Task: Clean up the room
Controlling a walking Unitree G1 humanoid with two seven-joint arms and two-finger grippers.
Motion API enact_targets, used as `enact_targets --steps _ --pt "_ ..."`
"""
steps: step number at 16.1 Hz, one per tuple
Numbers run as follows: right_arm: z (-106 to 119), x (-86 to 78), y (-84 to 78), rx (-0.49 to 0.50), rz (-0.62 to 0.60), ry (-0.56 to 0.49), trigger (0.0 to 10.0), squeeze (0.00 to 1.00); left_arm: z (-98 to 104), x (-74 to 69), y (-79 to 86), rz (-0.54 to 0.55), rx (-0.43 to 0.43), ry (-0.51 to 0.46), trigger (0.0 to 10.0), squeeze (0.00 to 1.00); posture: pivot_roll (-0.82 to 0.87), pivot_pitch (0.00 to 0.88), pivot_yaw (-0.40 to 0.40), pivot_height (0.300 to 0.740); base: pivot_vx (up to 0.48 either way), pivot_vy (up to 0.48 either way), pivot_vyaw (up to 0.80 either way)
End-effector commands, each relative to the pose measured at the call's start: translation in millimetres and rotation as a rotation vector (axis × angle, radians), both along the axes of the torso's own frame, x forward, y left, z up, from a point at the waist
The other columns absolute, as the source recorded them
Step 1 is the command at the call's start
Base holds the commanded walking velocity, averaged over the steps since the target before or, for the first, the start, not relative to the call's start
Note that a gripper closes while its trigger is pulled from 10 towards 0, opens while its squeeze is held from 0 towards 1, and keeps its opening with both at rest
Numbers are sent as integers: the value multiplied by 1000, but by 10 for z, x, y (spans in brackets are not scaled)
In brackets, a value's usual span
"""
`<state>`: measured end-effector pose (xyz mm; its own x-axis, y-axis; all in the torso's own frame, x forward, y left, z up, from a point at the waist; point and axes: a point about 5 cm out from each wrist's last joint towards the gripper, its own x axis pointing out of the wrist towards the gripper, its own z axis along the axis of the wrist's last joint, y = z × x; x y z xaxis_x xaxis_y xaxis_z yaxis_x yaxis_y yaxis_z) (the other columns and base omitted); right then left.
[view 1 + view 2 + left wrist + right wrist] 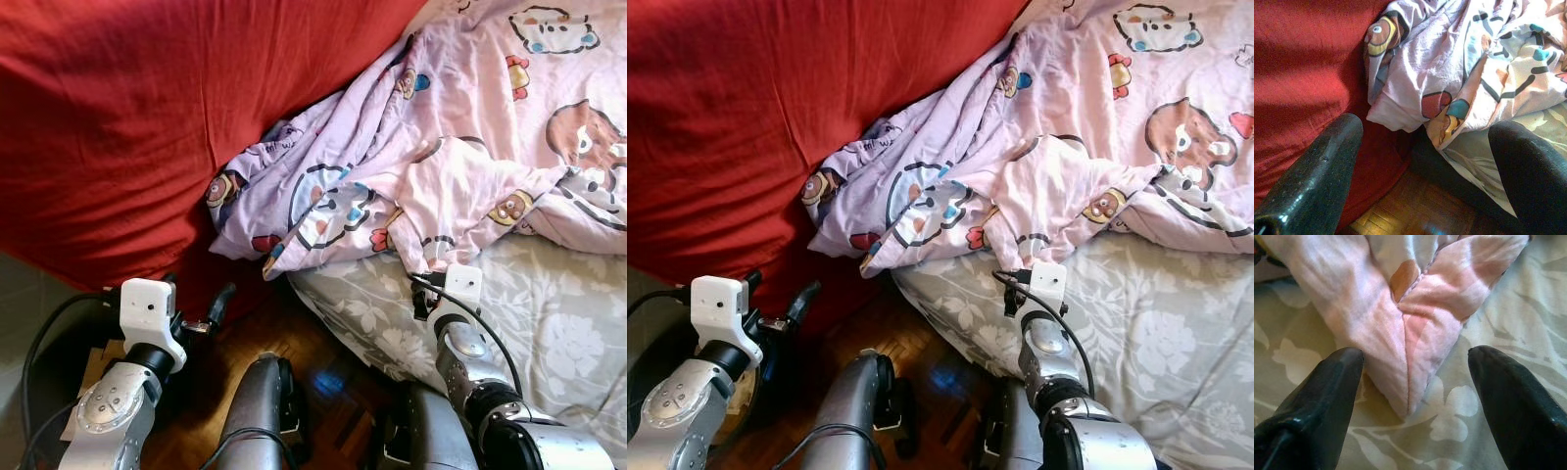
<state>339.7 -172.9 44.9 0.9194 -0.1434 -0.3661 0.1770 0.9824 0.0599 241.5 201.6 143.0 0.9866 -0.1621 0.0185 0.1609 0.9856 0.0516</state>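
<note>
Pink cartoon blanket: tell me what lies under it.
Under the pink cartoon blanket lies a grey floral sheet, bare near the right gripper. A red cover lies beside it. What lies beneath the bunched folds is hidden.

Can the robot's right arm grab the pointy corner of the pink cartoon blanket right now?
Probably yes. The right gripper is open, its fingers either side of the blanket corner lying on the grey flowered sheet, not yet gripped.
</note>
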Motion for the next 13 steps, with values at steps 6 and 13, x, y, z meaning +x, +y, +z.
enact_targets --steps 6,13 --pt "-160 -110 -15 -2 -10 90 4824 0 -1 -78 36 4 14 33 10000 0 309 425 57 641 0 0 0" --pt "-187 -132 -44 5 -35 107 2863 0 5 -111 47 5 25 44 10000 0 315 435 65 641 0 0 0"
